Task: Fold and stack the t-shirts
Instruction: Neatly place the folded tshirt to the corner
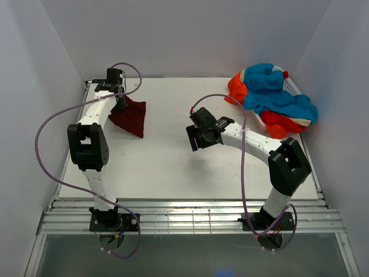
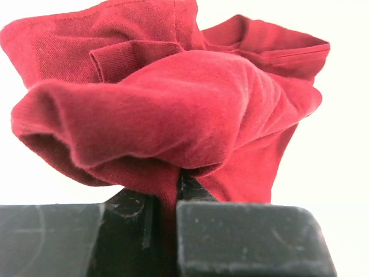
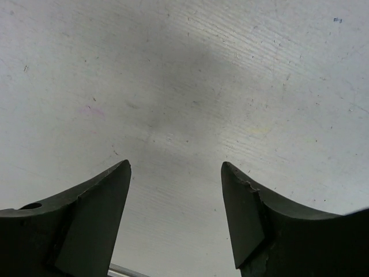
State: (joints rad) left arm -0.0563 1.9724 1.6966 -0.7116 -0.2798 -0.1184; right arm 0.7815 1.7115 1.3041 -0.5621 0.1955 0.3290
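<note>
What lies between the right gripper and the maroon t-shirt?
Nothing but bare white table. The top view shows that stretch running clear from the right gripper to the maroon t-shirt.

maroon t-shirt (image 1: 130, 115) part-hidden under left arm (image 1: 95, 109), shirt pile (image 1: 271, 98) too tangled to count

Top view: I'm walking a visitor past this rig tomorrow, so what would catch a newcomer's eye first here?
The bright heap of orange-red and turquoise t-shirts, crumpled in the far right corner of the table, stands out most. Next comes the maroon t-shirt at the far left, bunched and pinched in the left gripper. The right gripper hangs open over the table near the middle, holding nothing.
</note>
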